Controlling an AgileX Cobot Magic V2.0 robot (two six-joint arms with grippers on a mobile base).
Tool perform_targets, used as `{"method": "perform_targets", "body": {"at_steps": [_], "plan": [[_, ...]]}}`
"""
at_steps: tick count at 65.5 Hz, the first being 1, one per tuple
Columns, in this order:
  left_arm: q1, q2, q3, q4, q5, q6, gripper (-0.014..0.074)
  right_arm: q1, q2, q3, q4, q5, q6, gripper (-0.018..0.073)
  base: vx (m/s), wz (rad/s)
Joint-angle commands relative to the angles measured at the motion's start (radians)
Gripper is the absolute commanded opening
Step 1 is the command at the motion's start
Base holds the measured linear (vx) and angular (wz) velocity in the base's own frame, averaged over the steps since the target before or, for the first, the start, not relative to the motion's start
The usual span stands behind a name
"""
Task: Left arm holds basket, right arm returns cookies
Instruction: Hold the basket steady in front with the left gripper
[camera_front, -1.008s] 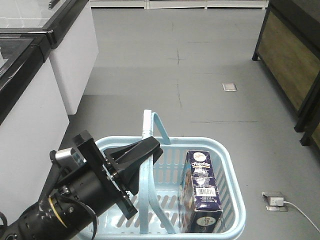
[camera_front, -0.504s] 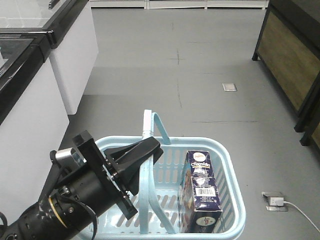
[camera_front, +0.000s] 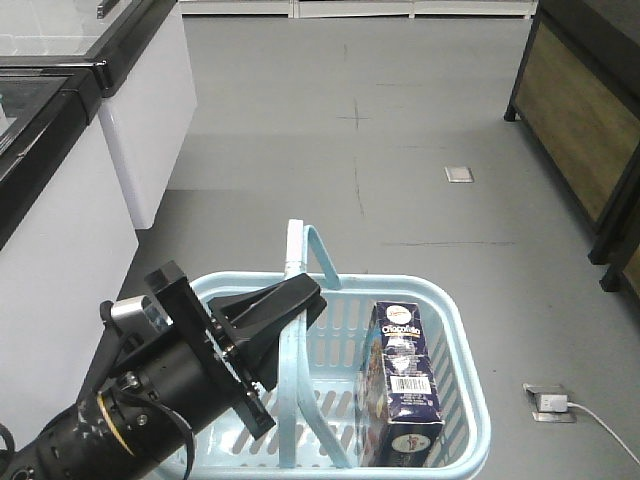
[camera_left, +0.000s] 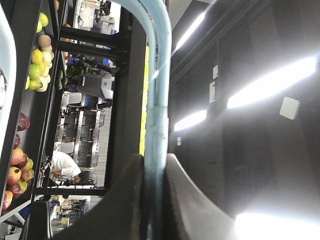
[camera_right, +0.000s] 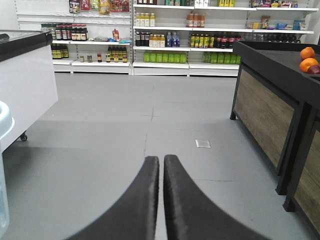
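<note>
The light blue basket (camera_front: 462, 330) hangs low in the front view, its pale blue hoop handle (camera_front: 300, 262) raised. My left gripper (camera_front: 300, 300) is shut on that handle; the left wrist view shows the handle (camera_left: 156, 100) pinched between both black fingers (camera_left: 131, 200). The cookies (camera_front: 403, 385), a dark navy box with a barcode patch, stand upright inside the basket at its right side. My right gripper (camera_right: 161, 161) is shut with nothing between its fingers, pointing over the grey floor. The right arm does not appear in the front view.
A white freezer cabinet (camera_front: 120, 110) stands at the left, a dark wooden display stand (camera_front: 580, 110) at the right. A floor socket with a white cable (camera_front: 548, 400) lies right of the basket. Stocked shelves (camera_right: 165, 35) line the far wall; oranges (camera_right: 307, 59) sit on the stand.
</note>
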Motion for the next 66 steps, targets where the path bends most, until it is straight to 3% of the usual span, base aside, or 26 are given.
{"method": "perform_targets", "body": {"at_steps": [1, 66], "plan": [[-0.006, -0.033, -0.025, -0.007, -0.287, -0.001, -0.0003, -0.001, -0.012, 0.017, -0.004, -0.076, -0.008, -0.0003, 0.0, 0.0], [-0.006, -0.033, -0.025, -0.007, -0.287, -0.001, -0.0003, -0.001, -0.012, 0.017, -0.004, -0.076, -0.008, -0.0003, 0.01, 0.0]]}}
